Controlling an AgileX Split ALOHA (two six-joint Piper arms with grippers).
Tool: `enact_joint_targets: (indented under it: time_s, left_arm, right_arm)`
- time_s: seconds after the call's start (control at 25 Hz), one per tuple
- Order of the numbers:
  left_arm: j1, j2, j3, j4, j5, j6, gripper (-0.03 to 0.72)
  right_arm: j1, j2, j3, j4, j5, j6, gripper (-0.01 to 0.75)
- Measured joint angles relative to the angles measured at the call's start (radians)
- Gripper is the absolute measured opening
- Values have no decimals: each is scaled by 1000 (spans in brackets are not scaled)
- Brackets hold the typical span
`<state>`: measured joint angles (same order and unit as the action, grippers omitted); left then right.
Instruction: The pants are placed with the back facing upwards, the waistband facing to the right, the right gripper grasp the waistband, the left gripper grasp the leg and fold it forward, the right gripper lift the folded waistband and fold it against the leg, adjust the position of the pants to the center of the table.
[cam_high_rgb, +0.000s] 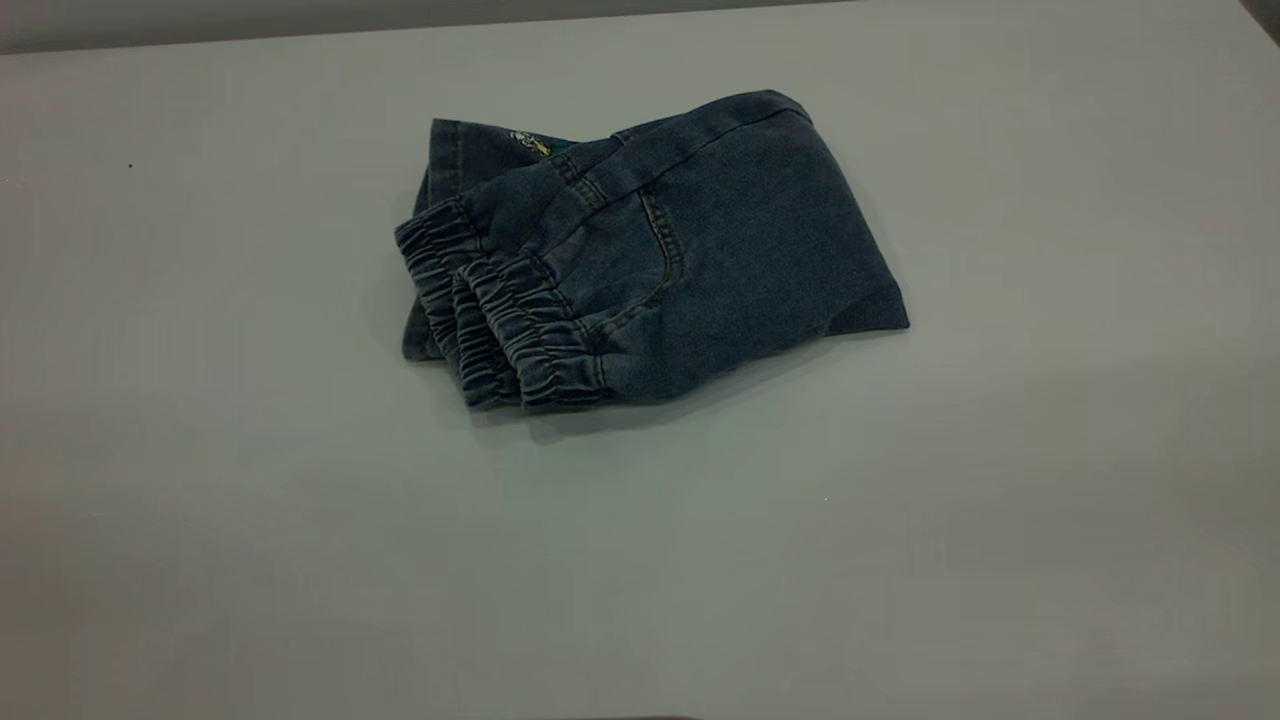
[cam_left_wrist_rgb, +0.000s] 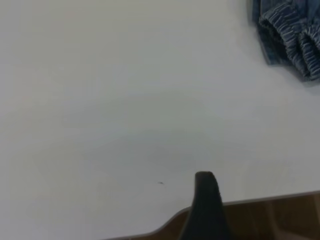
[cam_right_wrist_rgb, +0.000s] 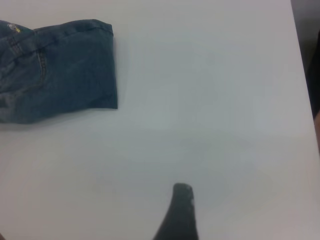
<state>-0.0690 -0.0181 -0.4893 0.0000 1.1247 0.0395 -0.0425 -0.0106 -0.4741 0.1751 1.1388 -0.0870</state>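
Note:
The pants (cam_high_rgb: 690, 250) lie folded into a compact bundle near the middle of the table (cam_high_rgb: 200, 520), slightly toward the far side. The ruffled waistband (cam_high_rgb: 500, 325) is stacked in layers at the bundle's front left. Of the leg, the hemmed end peeks out at the left, with a small bit of print (cam_high_rgb: 530, 143) at the back. My left gripper (cam_left_wrist_rgb: 205, 210) hangs over bare table near its edge, well away from the waistband (cam_left_wrist_rgb: 295, 37). Over bare table too, my right gripper (cam_right_wrist_rgb: 180, 215) is apart from the pants' folded end (cam_right_wrist_rgb: 75, 70). Neither gripper touches the pants or shows in the exterior view.
Bare tabletop surrounds the pants on all sides. The table's edge, with brown floor (cam_left_wrist_rgb: 270, 220) beyond it, runs close to the left gripper. Another table edge (cam_right_wrist_rgb: 300, 75) shows in the right wrist view, dark beyond it.

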Motion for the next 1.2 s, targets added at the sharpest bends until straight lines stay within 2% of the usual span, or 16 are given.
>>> enact_joint_targets:
  time_s: [0.2,0.4,1.2]
  left_arm:
    - [0,0,0,0,0,0,504]
    - [0,0,0,0,0,1,504]
    - [1,0,0,0,3,2,504]
  right_arm:
    - [0,0,0,-12,0,2,580]
    - [0,0,0,-110,-1,60,580]
    - [0,0,0,-115,-2,67,580]
